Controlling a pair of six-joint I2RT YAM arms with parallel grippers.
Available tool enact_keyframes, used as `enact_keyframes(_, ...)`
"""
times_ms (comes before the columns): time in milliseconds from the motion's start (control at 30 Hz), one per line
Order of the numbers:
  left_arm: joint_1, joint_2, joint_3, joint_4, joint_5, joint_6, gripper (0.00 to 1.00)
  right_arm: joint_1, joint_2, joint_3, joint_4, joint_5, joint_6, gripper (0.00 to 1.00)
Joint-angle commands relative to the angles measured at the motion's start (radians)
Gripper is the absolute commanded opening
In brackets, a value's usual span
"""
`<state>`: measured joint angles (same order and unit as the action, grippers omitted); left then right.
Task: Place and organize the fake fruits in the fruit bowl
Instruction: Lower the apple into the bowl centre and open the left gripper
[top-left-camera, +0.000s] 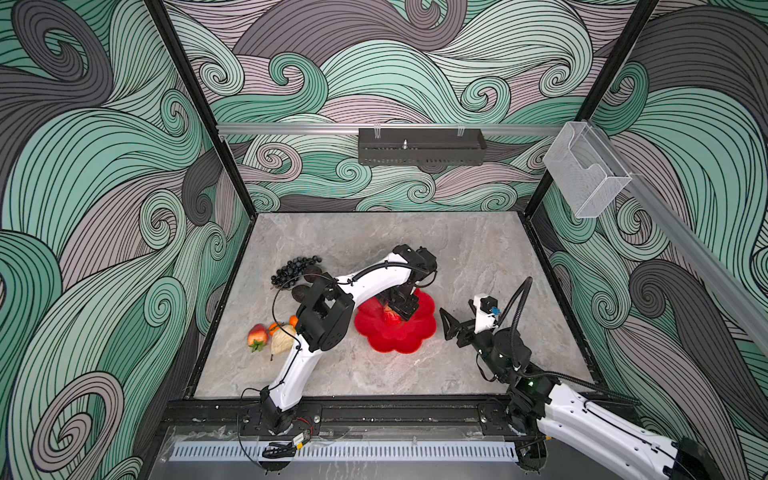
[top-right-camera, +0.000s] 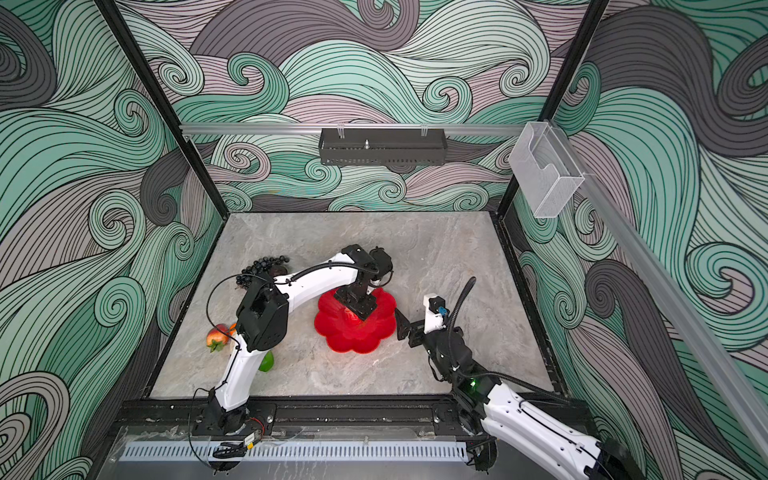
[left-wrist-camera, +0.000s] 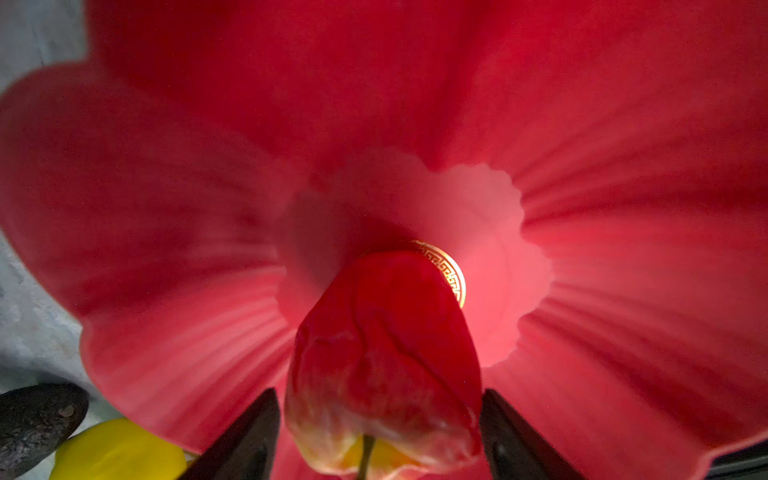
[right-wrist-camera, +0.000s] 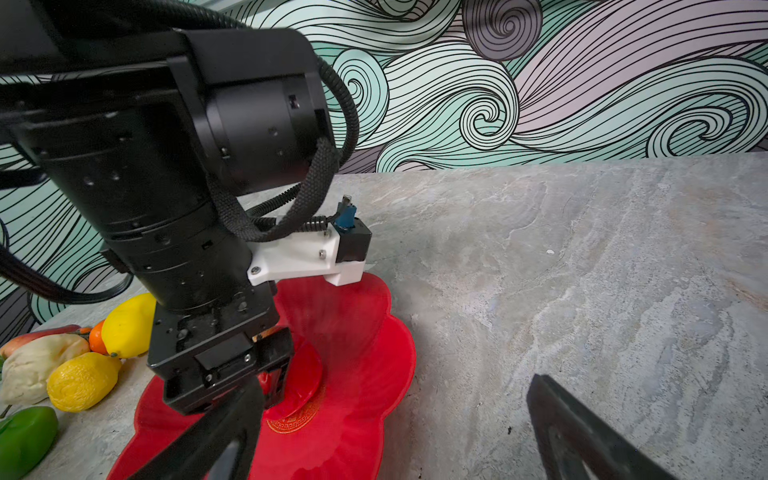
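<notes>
Closest to me, a pale slotted strip (top-left-camera: 345, 451) runs along the front edge, just ahead of both arm bases. On the left of the grey stone-look surface (top-left-camera: 478, 257), the fruits outside the dish sit in a loose cluster. A red fruit with green leaves (top-left-camera: 257, 336) touches the beige pear (top-left-camera: 283, 338), with an orange (top-left-camera: 293, 320) just behind them. Further back I see the grape bunch (top-left-camera: 293, 269) with a dark avocado (top-left-camera: 302, 293) beside it. My right wrist view adds two yellow lemons (right-wrist-camera: 129, 324) and a green fruit (right-wrist-camera: 25, 436) to that group.

In the middle, the red fruit bowl (top-left-camera: 399, 338) lies flat on the surface, and the left gripper (left-wrist-camera: 379, 392) reaches down into it. A red apple (left-wrist-camera: 386, 332) lies on its side at the bowl's centre. It partly covers a gold emblem (right-wrist-camera: 291, 422) with a key-pattern border, whose inner marks are too small for me to read. The fingers (left-wrist-camera: 249, 432) stand apart on either side of the apple, just beside it. A sliver of bowl shows between one finger and the apple, so they are not clamping it.

On the right, the right gripper (top-left-camera: 444, 325) hovers just beside the bowl's rim, its fingers spread wide and holding nothing.
</notes>
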<state>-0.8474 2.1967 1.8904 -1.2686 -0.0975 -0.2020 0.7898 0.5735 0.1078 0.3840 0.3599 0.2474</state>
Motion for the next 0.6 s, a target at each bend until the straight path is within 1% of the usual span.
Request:
enact_keyframes(0,-0.006,-0.015,-0.017,0.009,-0.013,-0.022,0.89,-0.008,0.005,-0.001,0.016,0.009,0.014,0.99)
enact_keyframes(100,-0.001,-0.063,-0.044,0.043,-0.001,-0.025,0.95,-0.009,0.009,0.001,0.018,0.007,0.017,0.99)
enact_keyframes(167,0.004,-0.098,-0.056,0.059,0.015,-0.027,0.98,-0.009,0.012,0.0,0.018,0.005,0.018,0.99)
enact_keyframes(367,0.03,-0.221,-0.098,0.094,0.043,-0.061,0.99,-0.009,0.008,0.002,0.012,0.002,0.019,0.99)
enact_keyframes(467,0.047,-0.326,-0.141,0.099,0.041,-0.095,0.99,-0.013,-0.001,0.004,0.002,0.003,0.021,0.99)
enact_keyframes(567,0.089,-0.473,-0.222,0.093,0.009,-0.151,0.99,-0.012,-0.012,0.002,-0.006,0.009,0.023,0.99)
